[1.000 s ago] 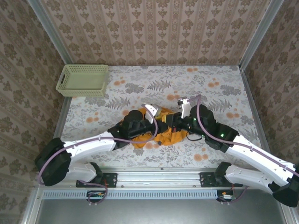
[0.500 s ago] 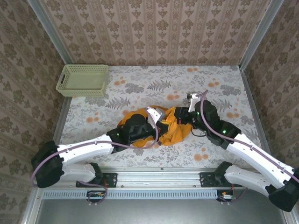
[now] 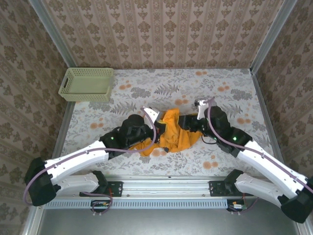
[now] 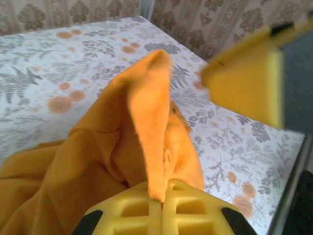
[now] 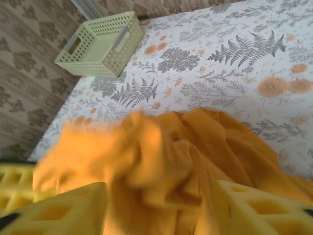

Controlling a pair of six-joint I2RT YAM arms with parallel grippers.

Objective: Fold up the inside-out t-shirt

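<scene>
Right now the inside-out t-shirt (image 3: 172,136) is a rumpled orange heap in the near half of the desk (image 3: 230,93). It lies between my two arms and well apart from the green basket (image 3: 87,84) in the far left corner. My left fingers (image 4: 161,213) are closed. They pinch a raised ridge of cloth, and the finger off to the side is my right gripper's. My right fingers (image 5: 254,205) are spread wide, with bunched fabric heaped in the gap. That view is blurred, but I see no pinch.

I judge that folding has not started and that the step in hand is getting the shirt open and flat. To do it well I should take single layers, not wads. That means finding a hem or shoulder seam on each side, closing near its edge, lifting both together, drawing apart until the cloth hangs taut, then laying it down smoothly. Grabbing this bunch would only drag the tangle.
</scene>
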